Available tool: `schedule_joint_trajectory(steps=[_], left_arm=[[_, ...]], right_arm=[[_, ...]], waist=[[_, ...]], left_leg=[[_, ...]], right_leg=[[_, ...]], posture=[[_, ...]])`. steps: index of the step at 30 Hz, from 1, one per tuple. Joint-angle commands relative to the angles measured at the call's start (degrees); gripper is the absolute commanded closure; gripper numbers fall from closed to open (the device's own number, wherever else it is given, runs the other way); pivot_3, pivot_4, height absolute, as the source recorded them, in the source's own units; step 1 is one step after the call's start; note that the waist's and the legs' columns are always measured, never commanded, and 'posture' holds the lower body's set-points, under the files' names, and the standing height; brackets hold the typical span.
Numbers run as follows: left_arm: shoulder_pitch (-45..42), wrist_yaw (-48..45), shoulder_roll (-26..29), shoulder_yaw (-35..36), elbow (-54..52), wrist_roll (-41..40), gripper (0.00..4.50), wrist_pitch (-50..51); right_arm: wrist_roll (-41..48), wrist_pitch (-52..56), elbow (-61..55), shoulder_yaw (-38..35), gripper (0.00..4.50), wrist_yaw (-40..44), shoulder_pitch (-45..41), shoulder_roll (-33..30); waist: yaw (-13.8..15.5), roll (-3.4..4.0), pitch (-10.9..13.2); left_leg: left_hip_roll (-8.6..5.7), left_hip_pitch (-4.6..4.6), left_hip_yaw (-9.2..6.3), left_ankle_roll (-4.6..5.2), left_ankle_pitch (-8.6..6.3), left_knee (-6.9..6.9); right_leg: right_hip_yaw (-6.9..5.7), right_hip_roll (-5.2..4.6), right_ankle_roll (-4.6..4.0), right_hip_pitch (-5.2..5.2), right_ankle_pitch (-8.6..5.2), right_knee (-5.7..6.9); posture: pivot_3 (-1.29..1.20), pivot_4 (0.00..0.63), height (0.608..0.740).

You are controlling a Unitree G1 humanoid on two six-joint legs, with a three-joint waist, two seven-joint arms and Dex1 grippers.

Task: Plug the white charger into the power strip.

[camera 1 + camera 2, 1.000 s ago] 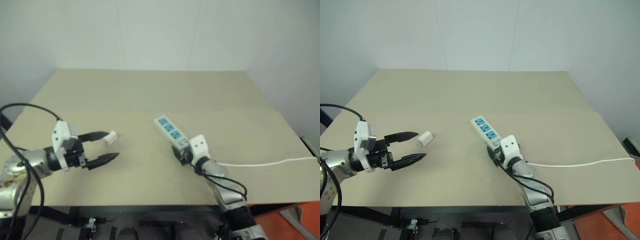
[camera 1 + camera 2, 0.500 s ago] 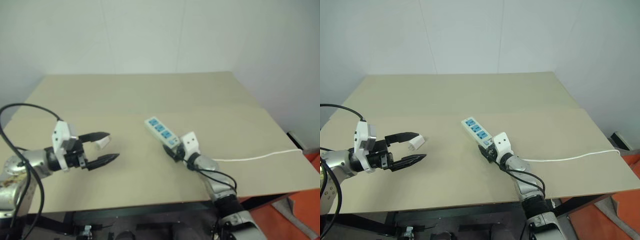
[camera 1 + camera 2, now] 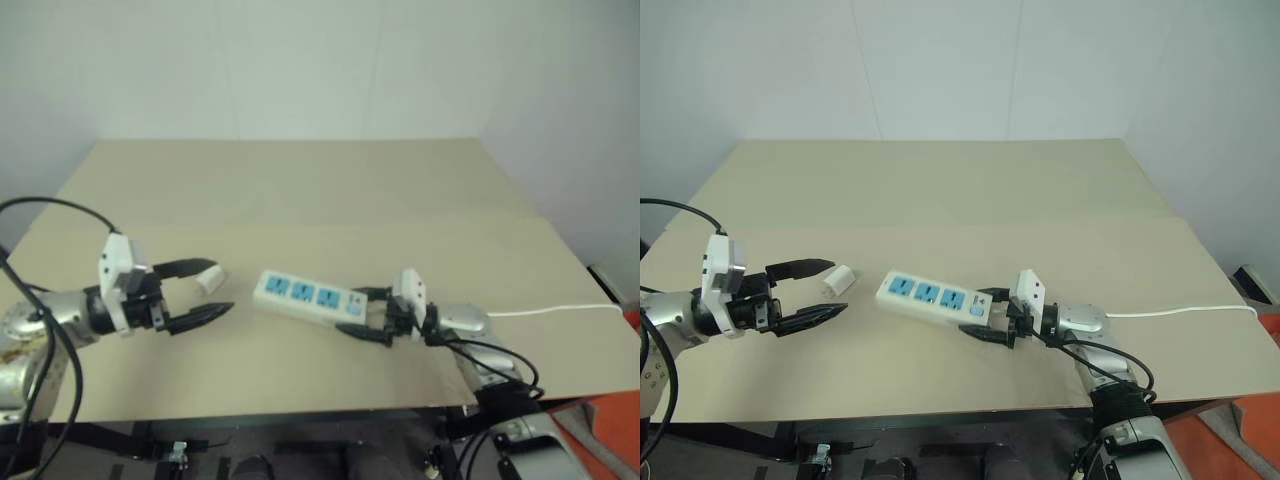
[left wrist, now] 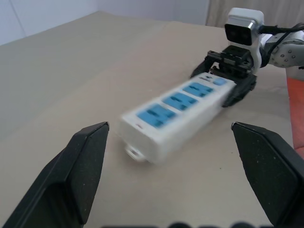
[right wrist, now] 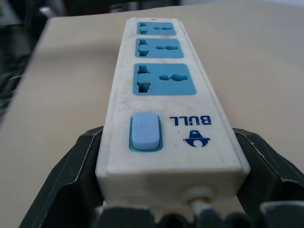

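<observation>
Readable marking: one brand word on the power strip (image 5: 164, 109)

"BULL" is printed in blue capitals on the strip's white top face, seen upside down in the right wrist view, beside the pale blue switch (image 5: 145, 131) and above a small blue emblem (image 5: 197, 138). The switch bears a faint power symbol.

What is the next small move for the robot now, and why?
Probably the left gripper should shift to put the white charger between its open fingers and close on it. The charger lies loose on the table by the upper finger, while the right gripper already grips the switch end of the power strip.
</observation>
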Motion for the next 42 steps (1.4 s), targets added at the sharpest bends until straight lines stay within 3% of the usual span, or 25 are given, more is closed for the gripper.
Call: schedule_joint_trajectory(steps=[1, 7, 11, 13, 16, 18, 22, 24, 27, 33, 42], left_arm=[[-0.79, -1.83, 1.43, 0.37, 0.71, 0.75, 0.00, -1.75], [-3.39, -2.25, 4.64, 0.10, 1.03, 0.33, 0.00, 2.73], [-12.40, 2.43, 8.65, -5.28, 3.83, 4.50, 0.00, 10.06], [-21.51, 3.30, 9.71, -8.50, 7.15, 3.63, 0.00, 17.34], [-35.30, 2.10, 12.67, -20.30, 9.94, 8.47, 0.00, 29.28], [-47.85, -3.31, 13.11, -34.23, 13.89, 14.20, 0.00, 38.09], [-67.82, -11.49, 7.65, -54.77, 29.34, 21.91, 0.00, 49.25], [-74.09, -14.62, 4.51, -63.52, 37.25, 27.58, 0.00, 48.34], [-79.39, -15.55, -1.76, -70.38, 51.03, 34.78, 0.00, 44.24], [-82.79, -13.94, -11.96, -69.62, 74.24, 42.72, 0.00, 36.39], [-79.70, -3.48, -15.99, -60.33, 86.90, 47.96, 0.00, 28.54]], right_arm=[[-1.26, -6.42, 5.95, 0.94, 1.08, 4.03, -3.16, 1.07], [-3.70, -13.06, 16.68, 1.11, 1.08, 6.40, -6.72, 3.17], [-4.55, -15.30, 20.05, 0.96, 1.08, 6.91, -7.94, 4.03], [-5.14, -16.18, 21.27, 1.10, 1.08, 6.98, -8.32, 4.41], [-5.63, -16.76, 22.29, 1.11, 1.08, 6.86, -8.60, 4.95], [-5.84, -16.67, 22.20, 1.16, 1.08, 6.71, -8.39, 5.28], [-6.40, -16.43, 22.26, 1.11, 1.08, 5.86, -8.13, 6.14], [-6.56, -16.30, 21.87, 0.99, 1.08, 5.19, -7.70, 6.50], [-6.71, -16.11, 21.02, 1.01, 1.08, 4.62, -6.89, 6.75], [-6.53, -15.12, 18.56, 0.94, 1.08, 3.91, -5.01, 6.03], [-6.45, -13.50, 16.22, 0.88, 1.08, 2.80, -3.61, 5.69]], waist=[[0.06, 0.00, 0.00], [0.26, 0.00, 0.01], [0.33, 0.00, 0.01], [0.30, -0.02, 0.00], [0.23, -0.13, 0.02], [0.15, -0.13, 0.03], [-0.56, -0.11, 0.02], [-1.13, -0.10, 0.03], [-1.35, -0.09, 0.05], [-1.22, -0.11, 0.06], [-1.02, -0.19, 0.10]], left_leg=[[0.00, 0.01, 0.00, 0.00, 0.00, 0.02], [0.00, 0.02, -0.01, -0.01, 0.01, 0.05], [0.00, 0.03, -0.08, -0.01, 0.01, 0.09], [-0.01, 0.09, -0.08, -0.01, 0.01, 0.09], [-0.02, 0.03, -0.21, -0.01, 0.02, 0.17], [-0.04, 0.10, -0.15, -0.02, 0.02, 0.15], [-0.08, 0.12, -0.24, -0.02, 0.02, 0.12], [-0.09, 0.14, -0.25, -0.02, 0.02, 0.11], [-0.10, 0.23, -0.26, -0.01, 0.02, 0.05], [-0.10, 0.18, -0.28, 0.00, 0.01, 0.03], [-0.13, 0.04, -0.29, 0.00, 0.01, 0.08]], right_leg=[[0.00, 0.00, 0.00, 0.00, 0.00, 0.01], [0.00, 0.00, -0.01, 0.03, 0.01, 0.02], [-0.04, 0.04, 0.01, 0.06, 0.01, 0.06], [-0.04, 0.05, 0.01, 0.12, 0.00, 0.09], [-0.13, 0.12, 0.03, 0.14, 0.01, 0.13], [-0.01, 0.13, 0.07, 0.18, 0.01, 0.13], [-0.07, 0.18, 0.09, 0.16, -0.01, 0.21], [-0.03, 0.21, 0.09, 0.10, -0.07, 0.36], [-0.01, 0.23, -0.01, 0.04, -0.20, 0.57], [0.00, 0.25, 0.00, -0.03, -0.29, 0.65], [-0.03, 0.17, 0.02, -0.02, -0.30, 0.56]], posture=[[0.00, 0.150, 0.740], [0.00, 0.150, 0.740], [0.00, 0.150, 0.740], [0.00, 0.150, 0.740], [0.00, 0.150, 0.740], [0.00, 0.150, 0.740], [0.00, 0.150, 0.740], [0.00, 0.150, 0.740], [0.00, 0.150, 0.740], [0.00, 0.150, 0.740], [0.00, 0.150, 0.740]])
